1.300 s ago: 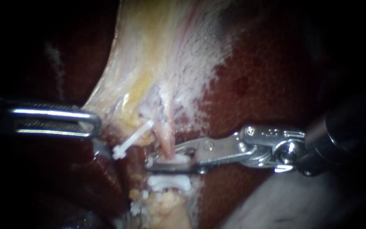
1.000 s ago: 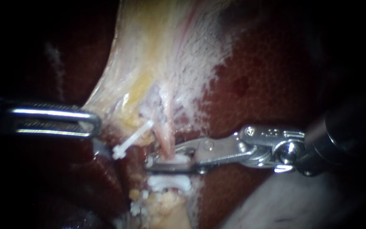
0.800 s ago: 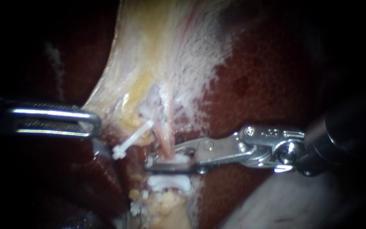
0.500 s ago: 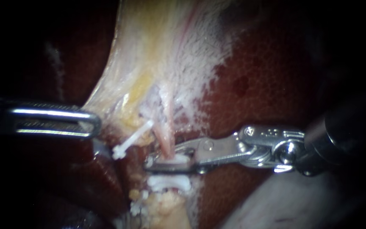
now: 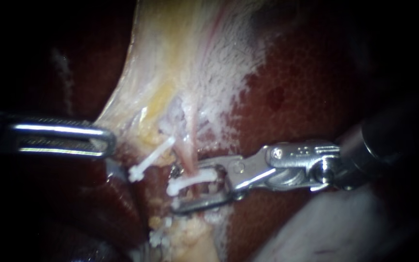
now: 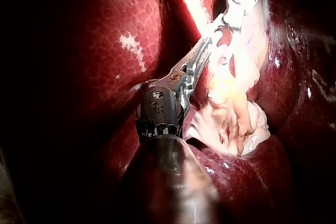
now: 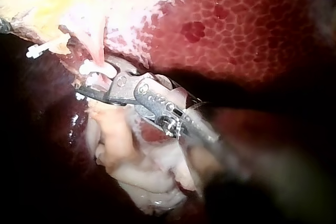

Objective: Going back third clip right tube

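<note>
- A white clip [image 5: 195, 177] is seen lying crosswise over a thin pink tube [image 5: 188, 153], bowed slightly, with its paler left end reaching past the tube.
- In the right wrist view the same clip [image 7: 97, 67] is shown wrapped around the tube just below the point where the tube leaves the pale tissue.
- The end effector of the right instrument [image 5: 175, 188] is held open. One jaw is set above the clip and the other below it, with a clear gap on either side, so the clip is bracketed but not gripped.
- The lower jaw is laid across another white clip, just above the yellowish, crumbly tissue [image 5: 190, 228], and part of that area is hidden by it.
- A further clip [image 5: 147, 161] is seen slanting just to the left of the tube, apart from the first. A smaller white piece [image 5: 157, 237] lies lower down, near the view's edge.
- The tube is fed from above by a broad sheet of pale yellow-white tissue [image 5: 185, 63]. Dark red liver [image 5: 306, 87] is spread to its right.
- The left instrument [image 5: 64, 136] is brought in level from the left, and its tip is met by the edge of the pale sheet. Whether that tissue is gripped cannot be told.
</note>
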Tool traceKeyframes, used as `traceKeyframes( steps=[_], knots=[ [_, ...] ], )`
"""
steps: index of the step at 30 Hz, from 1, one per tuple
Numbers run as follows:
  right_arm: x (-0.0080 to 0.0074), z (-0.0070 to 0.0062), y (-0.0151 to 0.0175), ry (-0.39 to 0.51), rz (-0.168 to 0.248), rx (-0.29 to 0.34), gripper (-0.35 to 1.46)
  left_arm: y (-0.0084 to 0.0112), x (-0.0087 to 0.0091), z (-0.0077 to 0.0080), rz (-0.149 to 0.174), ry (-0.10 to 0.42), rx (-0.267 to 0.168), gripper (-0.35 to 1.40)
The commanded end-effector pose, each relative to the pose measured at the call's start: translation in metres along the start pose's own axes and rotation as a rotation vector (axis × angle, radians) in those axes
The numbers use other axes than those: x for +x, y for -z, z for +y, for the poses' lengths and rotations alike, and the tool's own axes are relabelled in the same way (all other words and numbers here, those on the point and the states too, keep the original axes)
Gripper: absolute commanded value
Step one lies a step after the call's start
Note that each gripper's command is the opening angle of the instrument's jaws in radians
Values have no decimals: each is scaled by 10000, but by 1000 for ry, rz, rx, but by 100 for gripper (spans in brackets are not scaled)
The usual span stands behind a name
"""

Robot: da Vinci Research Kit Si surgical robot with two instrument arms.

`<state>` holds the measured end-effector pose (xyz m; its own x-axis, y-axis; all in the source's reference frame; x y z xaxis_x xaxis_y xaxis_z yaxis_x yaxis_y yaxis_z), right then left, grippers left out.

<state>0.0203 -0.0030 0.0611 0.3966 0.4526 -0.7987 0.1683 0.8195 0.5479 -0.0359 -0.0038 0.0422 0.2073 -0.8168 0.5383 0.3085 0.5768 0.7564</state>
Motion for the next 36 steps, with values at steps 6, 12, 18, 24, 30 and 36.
traceKeyframes(
  steps=[6,12,18,24,30,36],
  knots=[
    [-2,0,4,16,0,0,55,1,-1,0,0,0,1,-35],
    [-9,-2,18,54,0,4,58,1,-1,0,0,0,1,-35],
    [-21,-4,47,95,5,-61,60,1,0,2,-1,0,-2,-35],
    [-25,-4,89,156,5,-89,60,1,0,5,-1,0,-4,-35],
    [-10,-2,130,198,6,-109,60,2,0,6,-1,0,-4,-35],
    [2,-8,148,218,6,-118,60,1,1,7,-1,0,-4,-35]
  ],
)
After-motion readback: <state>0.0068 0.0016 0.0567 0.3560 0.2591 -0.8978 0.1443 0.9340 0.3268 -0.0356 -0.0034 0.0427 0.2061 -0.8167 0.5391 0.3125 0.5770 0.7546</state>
